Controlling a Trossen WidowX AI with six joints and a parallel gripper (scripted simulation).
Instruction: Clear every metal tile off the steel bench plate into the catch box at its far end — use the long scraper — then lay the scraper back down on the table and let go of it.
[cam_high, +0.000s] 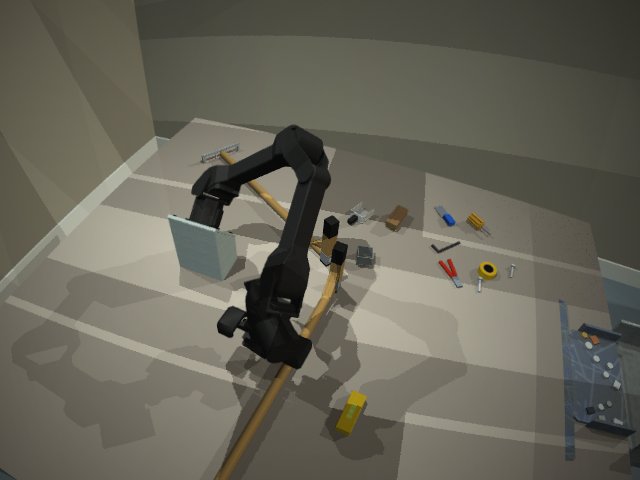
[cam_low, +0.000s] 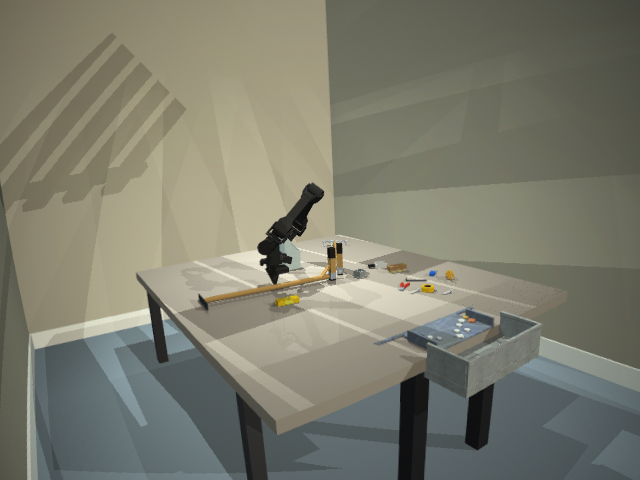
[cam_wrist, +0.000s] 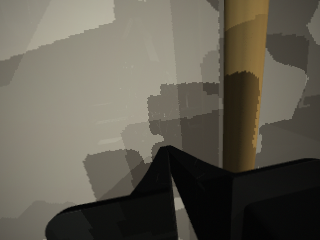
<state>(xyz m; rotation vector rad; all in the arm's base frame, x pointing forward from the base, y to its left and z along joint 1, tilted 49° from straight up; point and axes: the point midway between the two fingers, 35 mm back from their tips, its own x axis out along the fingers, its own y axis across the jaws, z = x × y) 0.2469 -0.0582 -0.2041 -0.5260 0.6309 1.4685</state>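
Observation:
The long scraper (cam_high: 255, 413) (cam_low: 248, 291) (cam_wrist: 244, 55) lies on the table, its dark blade (cam_low: 204, 301) at the left in the exterior view. Its wooden shaft ends in an upright grip with a black top (cam_high: 339, 253) (cam_low: 331, 253). My gripper (cam_low: 275, 281) (cam_wrist: 165, 151) is shut and empty, pointing down above the table close beside the shaft. In the wrist view the shaft passes right of the fingertips. The blue-grey bench plate (cam_high: 607, 426) (cam_low: 419, 338) carries several tiles, mostly white, at the table's edge. The grey catch box (cam_low: 449, 369) hangs beyond it; its inside is partly hidden.
A rake-headed tool (cam_high: 266, 197) lies behind the arm, with its own upright grip (cam_high: 329, 229). A yellow block (cam_high: 350, 412) (cam_low: 287, 300) lies near the scraper. A pale box (cam_high: 199, 248) stands by the arm's base. Small tools and a tape roll (cam_high: 487, 270) (cam_low: 428, 288) lie farther back.

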